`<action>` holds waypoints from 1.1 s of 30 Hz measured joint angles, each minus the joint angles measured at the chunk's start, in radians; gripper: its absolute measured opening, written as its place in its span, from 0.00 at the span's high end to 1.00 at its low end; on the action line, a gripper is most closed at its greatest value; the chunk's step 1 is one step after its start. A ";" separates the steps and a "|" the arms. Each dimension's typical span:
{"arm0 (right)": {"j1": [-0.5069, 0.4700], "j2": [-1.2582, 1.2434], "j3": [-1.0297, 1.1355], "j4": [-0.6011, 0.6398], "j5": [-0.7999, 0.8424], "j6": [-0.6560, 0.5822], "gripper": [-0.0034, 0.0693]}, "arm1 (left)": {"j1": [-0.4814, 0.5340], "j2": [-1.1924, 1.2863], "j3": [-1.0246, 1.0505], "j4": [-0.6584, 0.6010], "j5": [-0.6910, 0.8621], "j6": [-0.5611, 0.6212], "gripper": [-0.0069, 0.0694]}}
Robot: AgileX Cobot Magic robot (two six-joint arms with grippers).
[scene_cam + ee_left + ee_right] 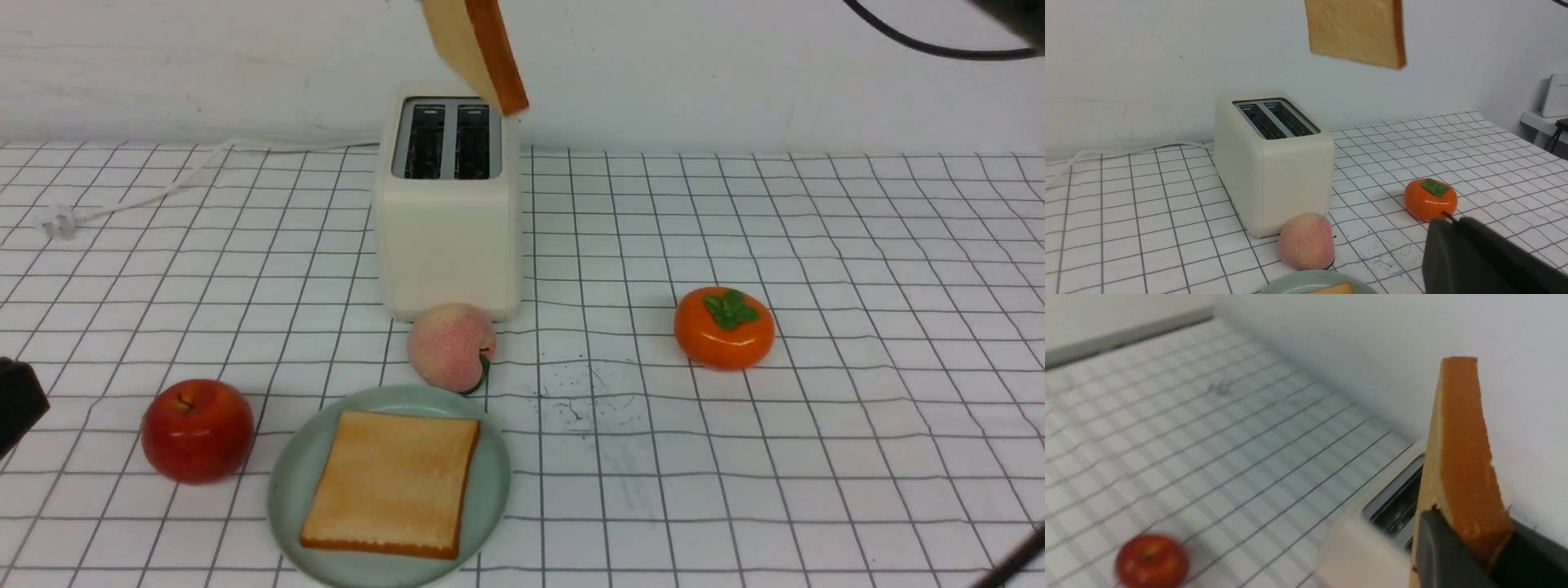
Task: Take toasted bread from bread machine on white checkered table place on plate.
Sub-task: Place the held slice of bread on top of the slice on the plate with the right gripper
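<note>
At the far left the left pincer (1449, 228) is clenched on nothing; beside it a red apple (197, 430) sits on the white checkered worktop (857, 425); next, the mint plate (290, 482) carries one slice of toasted bread (392, 483) lying flat; a peach (451, 346) rests just in front of the bread machine (447, 237); above its right side the right pincer (1478, 543) grips the second slice (482, 49), tilted in the air; an orange persimmon (724, 327) stands well to the right.
</note>
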 joint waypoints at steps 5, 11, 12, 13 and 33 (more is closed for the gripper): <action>-0.089 -0.178 0.328 0.397 0.165 -0.231 0.80 | 0.000 0.000 0.000 0.000 0.017 0.000 0.93; -0.147 -0.216 0.616 0.841 0.181 -0.474 0.80 | 0.000 0.000 0.018 0.000 0.018 0.000 0.93; -0.147 -0.191 0.636 0.913 0.185 -0.517 0.80 | 0.000 0.000 0.019 0.000 0.018 0.000 0.93; -0.146 -0.170 0.647 0.978 0.187 -0.554 0.80 | 0.000 0.000 0.019 0.000 0.018 0.000 0.93; -0.207 0.241 0.654 1.432 0.049 -0.722 0.72 | 0.000 0.000 0.019 0.001 0.045 -0.004 0.93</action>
